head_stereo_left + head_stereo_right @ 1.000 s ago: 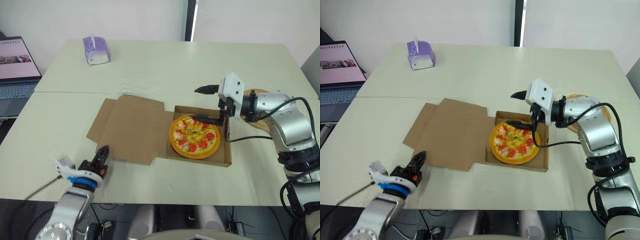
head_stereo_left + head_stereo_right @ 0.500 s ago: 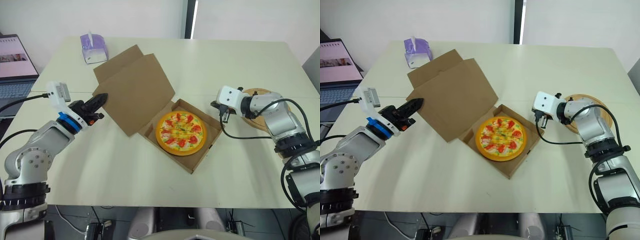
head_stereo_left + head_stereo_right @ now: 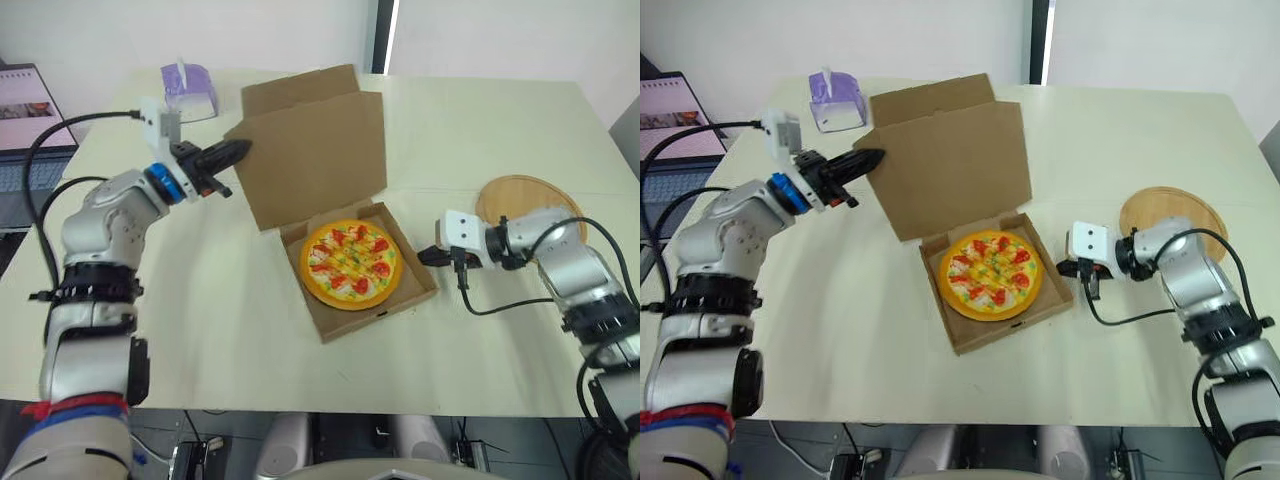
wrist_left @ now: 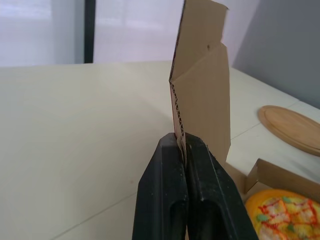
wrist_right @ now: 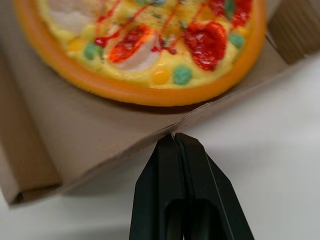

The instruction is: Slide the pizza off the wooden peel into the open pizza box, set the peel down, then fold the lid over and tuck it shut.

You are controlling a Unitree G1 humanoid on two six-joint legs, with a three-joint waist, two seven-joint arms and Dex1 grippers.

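1 brown cardboard pizza box (image 3: 340, 318) sits on the pale table (image 3: 220, 320), with 1 round, orange-rimmed pizza (image 3: 350, 263) lying inside its base. The lid (image 3: 315, 150) stands upright, and the left gripper (image 4: 181, 142) pinches its side edge between 2 black fingers. The right gripper (image 5: 174, 137) has its 2 fingers pressed together, tips touching the box's wall. 1 round wooden peel (image 3: 530, 200) lies flat beyond the right arm, apart from the box. 1 purple tissue box (image 3: 188, 80) stands at the far left.
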